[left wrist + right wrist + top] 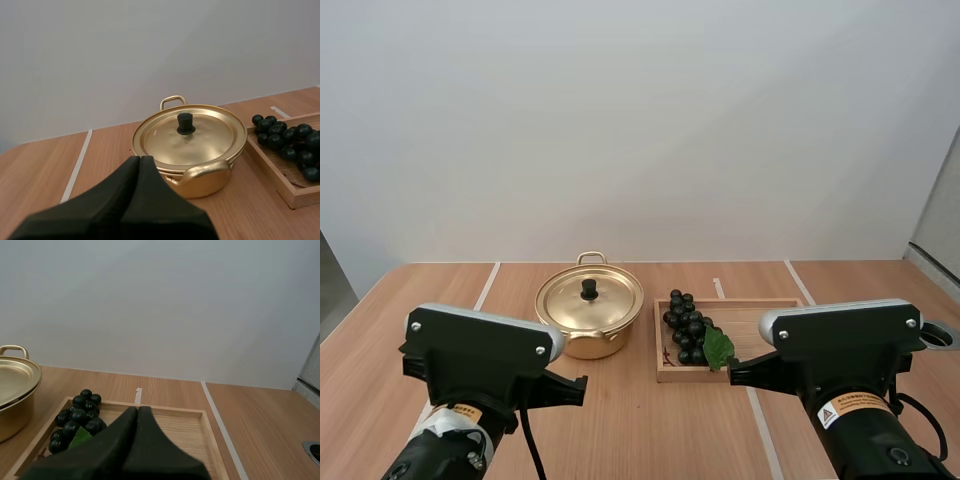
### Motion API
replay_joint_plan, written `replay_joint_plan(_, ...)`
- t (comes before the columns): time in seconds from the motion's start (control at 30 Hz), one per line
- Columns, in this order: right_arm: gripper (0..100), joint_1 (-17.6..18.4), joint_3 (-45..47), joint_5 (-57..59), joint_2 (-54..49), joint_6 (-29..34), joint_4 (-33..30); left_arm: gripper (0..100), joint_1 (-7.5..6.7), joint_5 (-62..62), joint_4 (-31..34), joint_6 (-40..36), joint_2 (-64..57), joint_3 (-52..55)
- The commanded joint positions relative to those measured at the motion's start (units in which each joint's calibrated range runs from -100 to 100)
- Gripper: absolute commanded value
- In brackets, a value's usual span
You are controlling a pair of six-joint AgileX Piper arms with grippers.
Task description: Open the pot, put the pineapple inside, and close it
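A gold pot [588, 318] stands on the table with its lid [189, 136] on, a black knob [185, 123] at the lid's centre. Just right of it a bunch of dark grapes [686, 326] with a green leaf lies in a wooden tray [775, 315]. No pineapple is in sight. My left gripper [139, 161] is shut, its fingers one dark wedge a short way in front of the pot. My right gripper [137, 411] is shut too, over the near side of the tray [187, 427], beside the grapes [77, 417].
Pale lines run across the wooden table [650, 420]. A round hole [942, 336] sits in the table near its right edge. A plain wall stands behind the table.
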Motion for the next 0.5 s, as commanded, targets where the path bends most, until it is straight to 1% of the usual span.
replay_joint_plan(0.0, 0, 0.05, 0.17, -0.85, -0.34, -0.25, -0.81, 0, 0.22, -2.55, -0.23, -1.7, -0.27, 0.76)
replay_joint_plan(0.07, 0, -0.35, 0.17, 1.01, -0.34, -0.25, -0.81, 0, 0.14, 0.55, 0.55, -2.03, -0.27, 0.76)
replay_joint_plan(0.17, 0, -1.43, 0.17, 4.75, -0.34, -0.25, -0.81, 0, -0.92, 1.95, 2.0, -3.99, -0.27, 0.76)
replay_joint_plan(0.27, 0, -2.65, 0.17, 5.88, -0.34, -0.25, 0.09, 0, -2.02, 1.18, 5.87, -8.33, -0.27, 0.76)
replay_joint_plan(0.37, 0, -3.48, 0.17, 9.24, -0.34, -0.25, 2.52, 0, -2.87, 0.59, 11.7, -16.46, -0.27, 0.76)
replay_joint_plan(0.4, 0, -3.6, 0.17, 11.7, -0.34, -0.25, 3.72, 0, -2.89, 0.59, 13.76, -19.35, -0.27, 0.76)
replay_joint_plan(0.47, 0, -3.66, 0.17, 16.48, -0.34, -0.25, 4.86, 0, -3.06, 0.21, 17.81, -22.7, -0.27, 0.76)
